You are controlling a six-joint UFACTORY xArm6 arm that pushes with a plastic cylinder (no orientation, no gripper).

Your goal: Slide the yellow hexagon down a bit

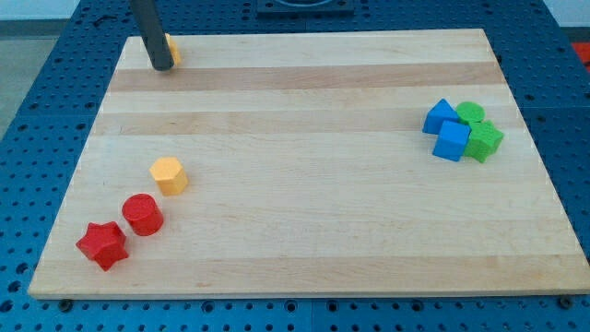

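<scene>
My body in view: single straight rod, dark grey, smooth, round in section, faint sheen along one side. My tip [162, 66] blunt, same dark grey. No cables, screws, markings visible.

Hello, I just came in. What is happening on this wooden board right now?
A robot arm with a dark rod is pushing small blocks on the wooden board. My tip sits at the view's top left, touching a yellow block that the rod partly hides. The yellow hexagon, which should slide down a bit, lies far below the tip, untouched, beside a red cylinder and a red star. Blue and green blocks cluster at the right.
</scene>
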